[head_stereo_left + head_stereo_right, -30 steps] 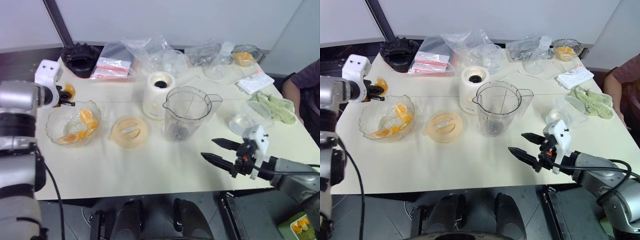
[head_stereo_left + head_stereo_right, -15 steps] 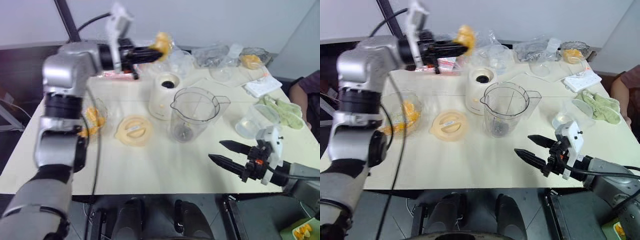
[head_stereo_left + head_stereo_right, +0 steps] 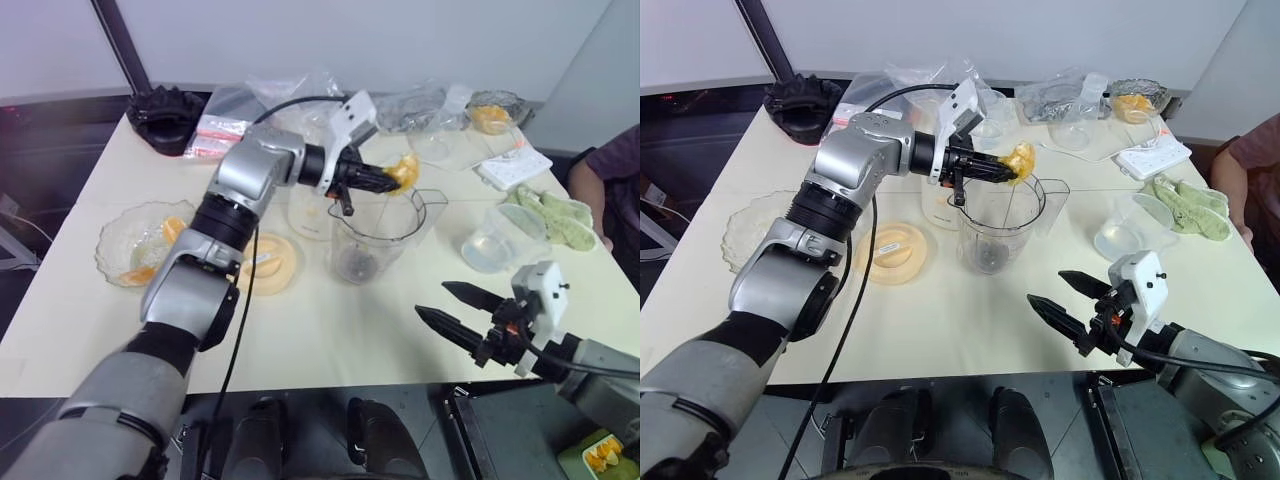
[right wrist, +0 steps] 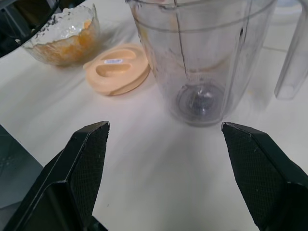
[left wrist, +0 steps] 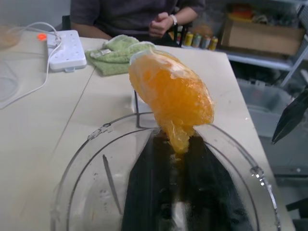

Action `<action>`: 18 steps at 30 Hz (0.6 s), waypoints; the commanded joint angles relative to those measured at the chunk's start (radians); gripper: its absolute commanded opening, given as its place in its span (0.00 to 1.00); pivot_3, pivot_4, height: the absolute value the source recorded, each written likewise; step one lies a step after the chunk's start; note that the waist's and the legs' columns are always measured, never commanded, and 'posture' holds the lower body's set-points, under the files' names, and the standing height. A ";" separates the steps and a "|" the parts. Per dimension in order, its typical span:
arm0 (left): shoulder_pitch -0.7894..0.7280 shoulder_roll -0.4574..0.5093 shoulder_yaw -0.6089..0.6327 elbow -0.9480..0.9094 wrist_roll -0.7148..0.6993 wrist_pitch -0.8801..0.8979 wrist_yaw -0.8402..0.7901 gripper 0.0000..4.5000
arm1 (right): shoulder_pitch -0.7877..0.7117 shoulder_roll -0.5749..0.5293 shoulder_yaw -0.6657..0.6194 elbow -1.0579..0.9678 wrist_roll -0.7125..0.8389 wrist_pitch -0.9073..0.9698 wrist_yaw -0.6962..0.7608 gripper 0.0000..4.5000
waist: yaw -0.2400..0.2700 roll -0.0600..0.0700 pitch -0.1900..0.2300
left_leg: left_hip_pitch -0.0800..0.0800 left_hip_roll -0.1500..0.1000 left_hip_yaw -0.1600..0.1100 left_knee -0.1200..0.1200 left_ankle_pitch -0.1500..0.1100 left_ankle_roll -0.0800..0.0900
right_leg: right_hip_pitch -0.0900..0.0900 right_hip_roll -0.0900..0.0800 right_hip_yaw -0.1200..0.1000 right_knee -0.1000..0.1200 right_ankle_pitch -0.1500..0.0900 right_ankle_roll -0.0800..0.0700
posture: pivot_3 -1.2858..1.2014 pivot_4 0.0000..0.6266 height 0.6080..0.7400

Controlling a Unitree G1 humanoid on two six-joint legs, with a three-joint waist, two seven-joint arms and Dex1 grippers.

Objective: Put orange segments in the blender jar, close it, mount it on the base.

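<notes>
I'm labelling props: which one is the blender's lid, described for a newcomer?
On the cream table, find the tall clear blender jar near the middle. Between it and the glass bowl lies a flat pale-orange round lid, the only opaque disc there.

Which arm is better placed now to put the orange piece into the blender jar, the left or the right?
The left. Its gripper holds an orange segment right over the open rim of the blender jar. The right gripper is empty, fingers apart, low over the table's near edge, away from the jar.
</notes>
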 commanded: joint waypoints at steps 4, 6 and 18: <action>-0.021 0.000 0.041 -0.018 0.016 -0.064 0.046 0.66 | 0.000 -0.004 -0.018 -0.007 -0.011 -0.038 -0.003 0.87 | 0.001 0.000 0.000 | 0.000 0.000 0.000 0.000 0.000 0.000 | 0.000 0.000 0.000 0.000 0.000 0.000 | 0.52 0.24 1.00; -0.017 0.006 0.057 -0.029 0.005 -0.063 0.052 0.66 | -0.005 -0.006 -0.012 0.007 -0.031 -0.050 -0.001 0.87 | 0.001 0.000 0.000 | 0.000 0.000 0.000 0.000 0.000 0.000 | 0.000 0.000 0.000 0.000 0.000 0.000 | 0.52 0.24 1.00; 0.292 0.069 0.285 -0.555 -0.184 0.036 0.234 0.66 | 0.045 0.134 -0.032 0.139 -0.381 -0.251 -0.156 0.87 | -0.002 0.005 -0.002 | 0.002 0.001 0.000 -0.001 0.000 0.000 | 0.000 0.000 0.001 0.000 0.000 0.000 | 0.52 0.24 1.00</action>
